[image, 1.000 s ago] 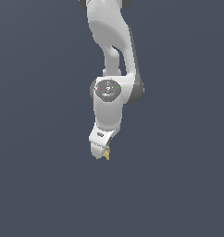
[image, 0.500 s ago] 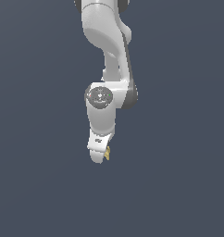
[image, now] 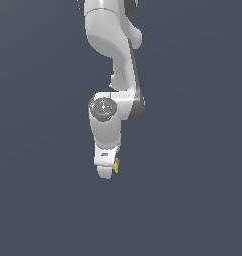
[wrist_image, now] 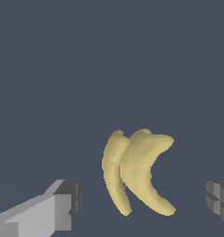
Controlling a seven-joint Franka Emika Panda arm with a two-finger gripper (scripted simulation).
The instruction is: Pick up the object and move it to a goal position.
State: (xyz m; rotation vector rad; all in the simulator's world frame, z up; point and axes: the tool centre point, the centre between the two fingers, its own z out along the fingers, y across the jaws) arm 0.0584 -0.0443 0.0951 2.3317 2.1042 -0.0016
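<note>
The object point(wrist_image: 138, 173) is a small tan-yellow curved piece with a matte surface, made of two banana-like lobes. In the wrist view it lies between my two fingers point(wrist_image: 63, 210), with a gap on each side. My gripper point(wrist_image: 141, 200) is open and touches nothing. In the exterior view the white hand point(image: 105, 167) points down, and only a sliver of the object point(image: 116, 165) shows at its side toward the exterior view's right. The rest of it is hidden behind the hand.
The white arm point(image: 113, 60) comes down from the top of the exterior view. A plain dark grey-blue surface point(image: 193, 200) fills the background.
The arm's lower part has shifted toward the exterior view's left and the hand has sunk a little. The yellow sliver stays beside the hand.
</note>
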